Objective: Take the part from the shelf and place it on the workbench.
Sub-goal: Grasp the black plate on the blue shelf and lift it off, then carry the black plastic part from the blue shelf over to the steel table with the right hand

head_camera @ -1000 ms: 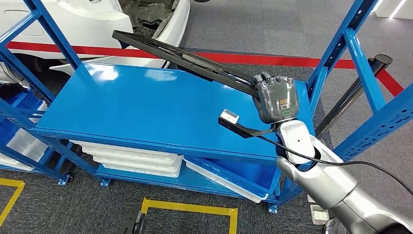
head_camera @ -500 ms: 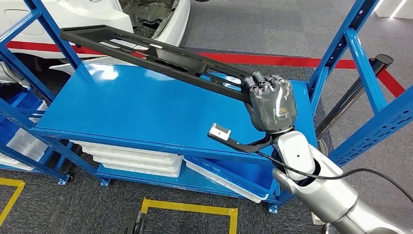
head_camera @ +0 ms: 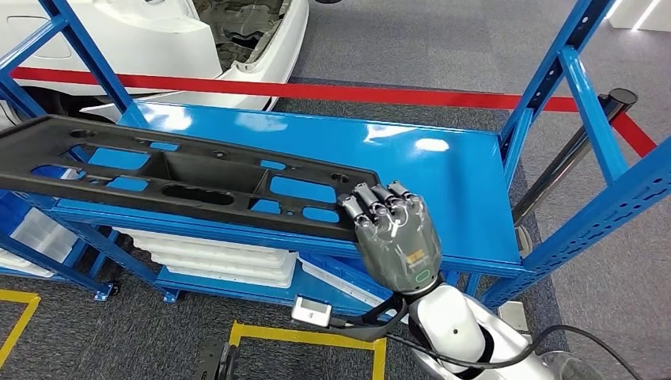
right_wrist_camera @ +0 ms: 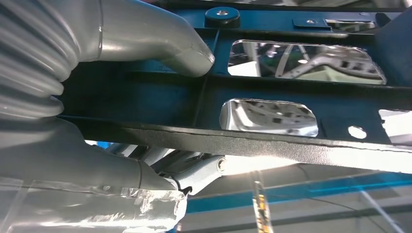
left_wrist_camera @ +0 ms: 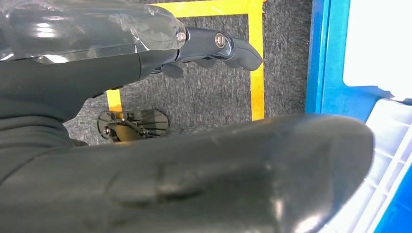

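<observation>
Black plastic part, long flat frame w/ several cut-outs, is in my right hand. Head view: the hand grips the part's near-right end, fingers curled over the top edge. From the hand the part runs toward 10 o'clock, far end going off the frame edge at 9 o'clock. It lies roughly level, above the front edge of the blue shelf; whether it touches the shelf top I can't tell. Right wrist view confirms the hold: thumb pressed on one face of the part, darker fingers closed against the other side, rim clamped between them.

Left hand: left wrist view has it over grey carpet floor w/ yellow tape line, fingers bent at the tips w/ nothing in them. How far open it is, can't tell; much of that pic is blocked by a big dark blurred shape close to the lens.

Surroundings, head view: shelf unit is blue steel w/ angled uprights. White trays stacked on the lower level. Red barrier belt runs behind the unit at 12 o'clock, white car body beyond it at 11 o'clock. Yellow floor marking at 6 o'clock, in front of the unit. Small white-capped wrist camera on a black bracket sits just below my right hand.
</observation>
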### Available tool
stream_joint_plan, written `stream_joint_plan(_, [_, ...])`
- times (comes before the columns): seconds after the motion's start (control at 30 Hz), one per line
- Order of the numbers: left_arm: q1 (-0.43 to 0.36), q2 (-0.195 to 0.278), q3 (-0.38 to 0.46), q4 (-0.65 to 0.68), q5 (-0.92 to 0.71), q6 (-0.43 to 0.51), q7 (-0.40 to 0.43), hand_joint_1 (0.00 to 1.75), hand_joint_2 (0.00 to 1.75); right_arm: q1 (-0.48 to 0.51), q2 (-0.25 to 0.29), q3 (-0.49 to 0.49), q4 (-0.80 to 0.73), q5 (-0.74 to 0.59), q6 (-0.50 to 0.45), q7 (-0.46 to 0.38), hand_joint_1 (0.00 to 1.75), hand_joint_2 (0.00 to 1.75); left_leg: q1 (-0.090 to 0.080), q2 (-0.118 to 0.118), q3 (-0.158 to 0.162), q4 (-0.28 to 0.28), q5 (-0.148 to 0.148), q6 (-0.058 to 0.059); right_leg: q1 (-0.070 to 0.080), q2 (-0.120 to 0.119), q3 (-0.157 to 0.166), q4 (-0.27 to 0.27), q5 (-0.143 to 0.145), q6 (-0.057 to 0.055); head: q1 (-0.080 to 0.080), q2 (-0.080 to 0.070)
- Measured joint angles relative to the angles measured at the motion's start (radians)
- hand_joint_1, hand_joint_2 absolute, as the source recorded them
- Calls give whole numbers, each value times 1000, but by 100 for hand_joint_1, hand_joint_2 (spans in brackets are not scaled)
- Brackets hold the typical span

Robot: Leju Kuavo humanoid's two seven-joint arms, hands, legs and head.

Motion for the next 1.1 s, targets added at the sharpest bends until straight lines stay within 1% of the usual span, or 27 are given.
stream_joint_plan(0.23, [0,0,0,0,-4,-12,-14,0,0,3,10,39,-88,49,61,-19,175,175,0,0,0,0,0,0,0,0,0,0,0,0,0,0])
stream_joint_plan(0.37, [0,0,0,0,-5,-18,-18,0,175,3,11,55,-125,57,74,-17,175,175,0,0,0,0,0,0,0,0,0,0,0,0,0,0])
stream_joint_plan(0.63, [1,0,0,0,-15,-32,-29,0,175,3,9,76,-175,52,127,-3,175,175,0,0,0,0,0,0,0,0,0,0,0,0,0,0])
stream_joint_plan(0.83, [1,0,0,0,-15,-40,-29,0,175,3,8,86,-199,39,139,5,175,175,0,0,0,0,0,0,0,0,0,0,0,0,0,0])
stream_joint_plan(0.97, [5,0,1,1,-9,-19,-24,0,175,3,8,89,-207,19,144,10,175,175,0,0,0,0,0,0,0,0,0,0,0,0,0,0])
stream_joint_plan(1.1, [10,0,3,1,1,14,-2,0,175,3,8,89,-208,-6,143,23,175,175,0,0,0,0,0,0,0,0,0,0,0,0,0,0])
